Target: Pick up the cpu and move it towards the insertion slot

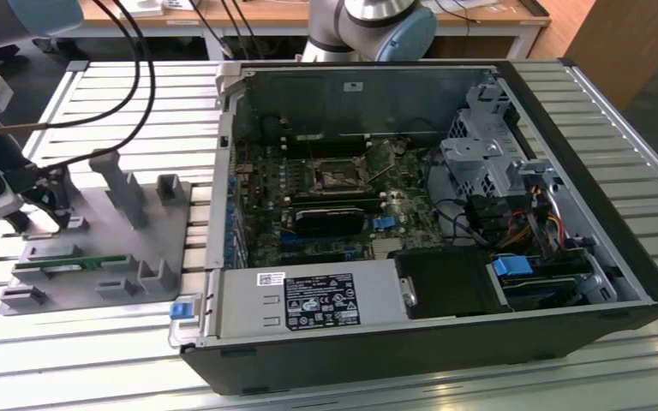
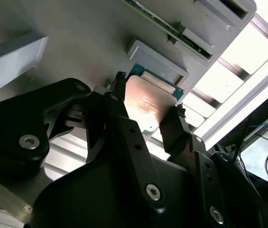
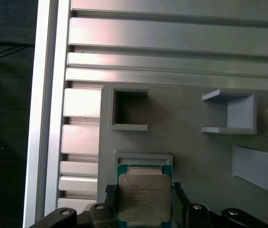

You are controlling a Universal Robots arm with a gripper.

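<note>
The cpu (image 2: 148, 102) (image 3: 144, 197), a silver square chip with a thin green rim, is held above the edge of a grey holder plate (image 1: 192, 235), lifted clear of a shallow framed seat (image 3: 143, 157). My gripper (image 2: 149, 95) (image 3: 143, 190) straddles it, and a black finger (image 2: 171, 133) presses on each of two opposite edges, so it is shut on the chip. In the exterior view the gripper (image 1: 38, 224) hangs over the plate at the far left. The insertion slot (image 1: 337, 175), a square metal-framed socket, sits on the green board inside the open computer case, well to the exterior view's right.
The grey plate carries upright posts (image 1: 123, 193), small brackets (image 3: 231, 111) and a long green memory stick (image 1: 66, 265). The black case's wall (image 1: 224, 171) stands between plate and board. A power supply (image 1: 306, 300), drive cage (image 1: 483, 163) and cables (image 1: 134, 77) are nearby. Everything rests on a slatted metal table (image 1: 78, 360).
</note>
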